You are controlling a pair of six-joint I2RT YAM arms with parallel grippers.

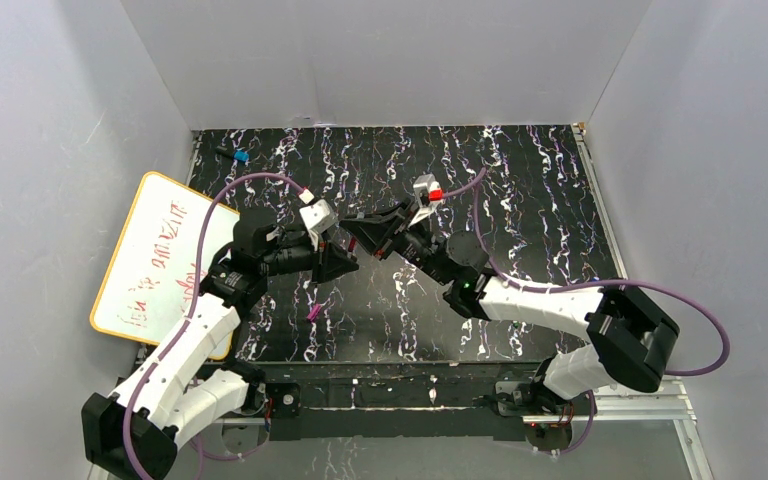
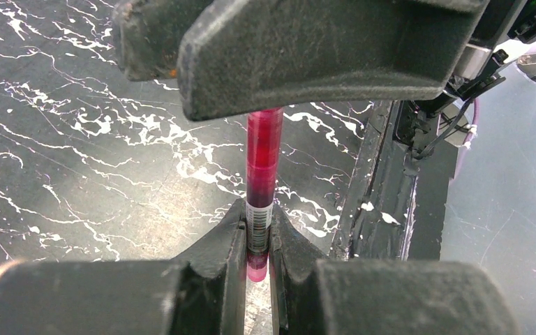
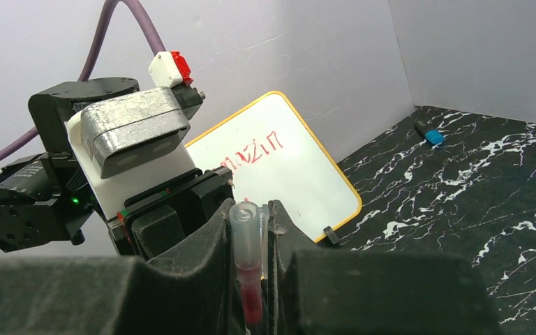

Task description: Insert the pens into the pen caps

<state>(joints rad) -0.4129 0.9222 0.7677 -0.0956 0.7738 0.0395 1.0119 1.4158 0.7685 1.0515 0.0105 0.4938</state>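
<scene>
Magenta pen [image 2: 262,174]: held in the air over the middle of the table [image 1: 520,200], spanning the gap between the two grippers. Its labelled lower barrel is clamped between the fingers of the left gripper [image 2: 257,237], and its upper end runs up to the right gripper [image 3: 251,244]. The right gripper's fingers are closed on that upper end, a greyish translucent tube with red showing in its lower part. Magenta pen cap [image 1: 313,313]: lies on the table below and to the left of the grippers, apart from both. Whiteboard [image 1: 155,260]: at the table's left edge, with red writing. Blue-tipped object [image 1: 236,156]: far left corner.
</scene>
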